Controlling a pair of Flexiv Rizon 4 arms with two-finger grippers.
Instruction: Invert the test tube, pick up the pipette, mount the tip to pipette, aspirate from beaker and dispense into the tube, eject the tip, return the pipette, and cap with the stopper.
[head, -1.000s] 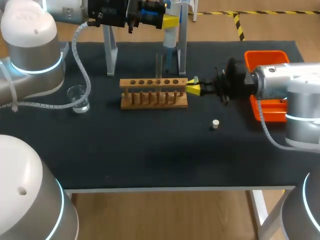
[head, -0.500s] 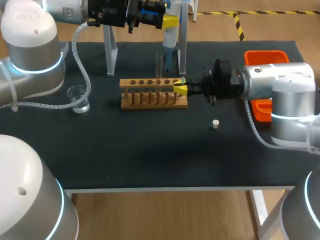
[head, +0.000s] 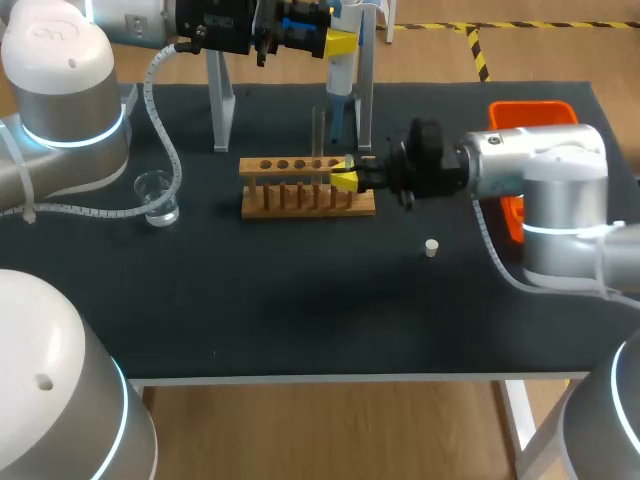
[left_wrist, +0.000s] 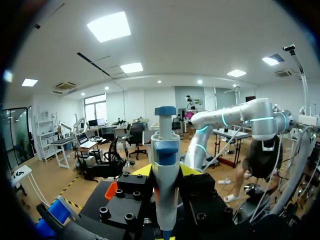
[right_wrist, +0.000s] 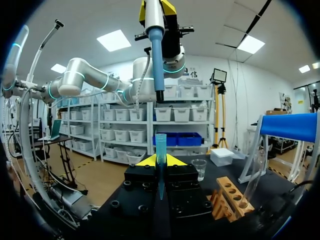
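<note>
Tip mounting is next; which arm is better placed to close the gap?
Probably right. The right gripper holds the tip upright, nearly in line with the nozzle of the pipette, which the left gripper holds high above the table.

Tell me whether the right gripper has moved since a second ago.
Yes: the right gripper moved left, from beyond the test tube rack's right end to over its rightmost holes.
</note>
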